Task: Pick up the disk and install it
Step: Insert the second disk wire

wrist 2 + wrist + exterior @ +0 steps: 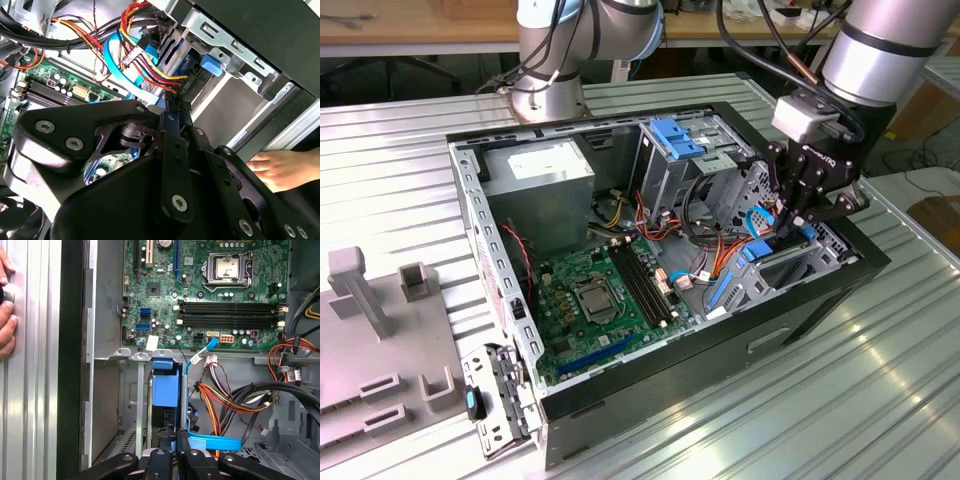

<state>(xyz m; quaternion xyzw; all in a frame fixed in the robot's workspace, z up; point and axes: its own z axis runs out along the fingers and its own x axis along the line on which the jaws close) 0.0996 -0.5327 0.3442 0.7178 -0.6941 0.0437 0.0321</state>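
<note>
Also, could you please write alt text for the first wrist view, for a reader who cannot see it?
The gripper reaches down into an open computer case, its fingers closed on the blue-framed disk standing on edge in a metal bay. Beyond lies the green motherboard, with coloured cables beside the disk, and a person's hand rests on the table outside the case.

Showing matt bright blue plastic carrier of the disk (164, 389) | gleaming ribbed brushed-metal silver table (840, 400) | reflecting dully off matt black metal gripper (792, 222) | shining glossy green motherboard (210, 290) inside bare grey sheet-metal computer case (480, 215)
</note>
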